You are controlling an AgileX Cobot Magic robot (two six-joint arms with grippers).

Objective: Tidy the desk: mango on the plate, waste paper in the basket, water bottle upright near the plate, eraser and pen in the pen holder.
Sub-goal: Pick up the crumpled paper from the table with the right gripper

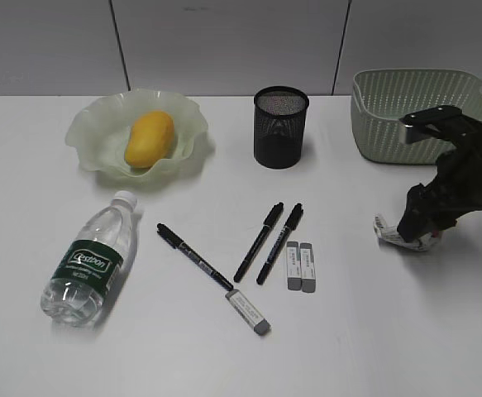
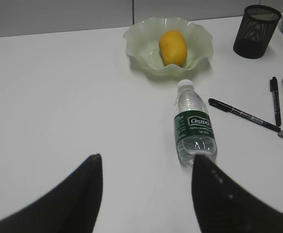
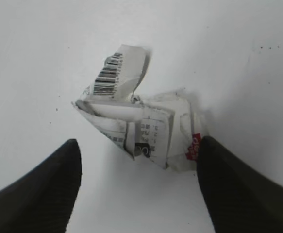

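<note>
the right gripper's (image 3: 136, 179) fingers (image 3: 44, 189) are spread wide, one on each side of the paper (image 3: 141, 128), low over the desk (image 1: 389, 331). the right finger is just beside the paper's red edge; i cannot tell if it touches. the paper lies crumpled, long way across the wrist view, with its barcode flap pointing away from the gripper. it sits in front of the basket (image 1: 389, 124). the right arm (image 1: 460, 178) bends down over it from the right edge.

the left gripper (image 2: 146, 194) is open too, holding nothing, up above the desk. the bottle (image 1: 88, 260) lies on its side, cap pointing to the plate (image 1: 92, 132). the mango (image 1: 150, 139) lies on the plate, its long way tilted.
</note>
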